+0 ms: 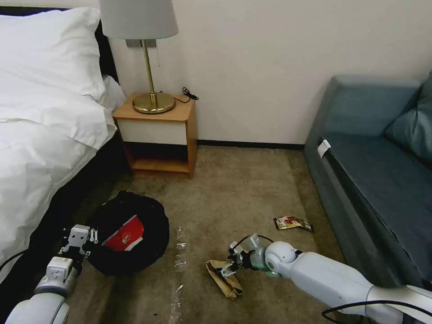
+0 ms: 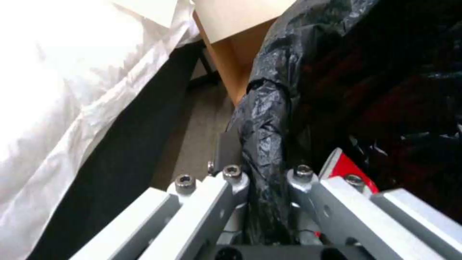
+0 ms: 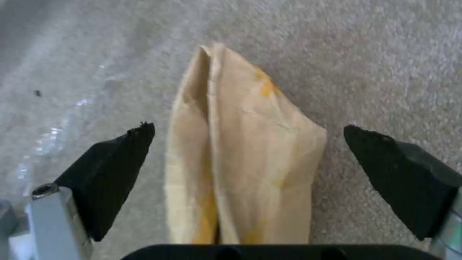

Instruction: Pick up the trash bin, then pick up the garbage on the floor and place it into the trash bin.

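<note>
A: Which step is judged to be in hand?

B: The trash bin (image 1: 128, 238) is held at its rim by the left gripper (image 1: 80, 240), whose fingers are clamped on the black liner. The bin is seen between the bed (image 1: 40, 148) and the brown paper bag (image 1: 225, 276), with a red-and-white packet (image 1: 125, 234) already inside. The garbage is being collected piece by piece.

A: And the right gripper (image 1: 227, 267)?

B: It is lowered over the brown paper bag, just beside the bin on the carpet (image 1: 234, 193), its fingers (image 3: 110, 173) spread wide on either side of the bag, nothing gripped yet.

A: What would the next move call for?

B: Probably the fingers being closed on the bag's crumpled ridge. A dark snack wrapper (image 1: 293, 222) is left farther from the bin, near the sofa (image 1: 382, 180).
</note>
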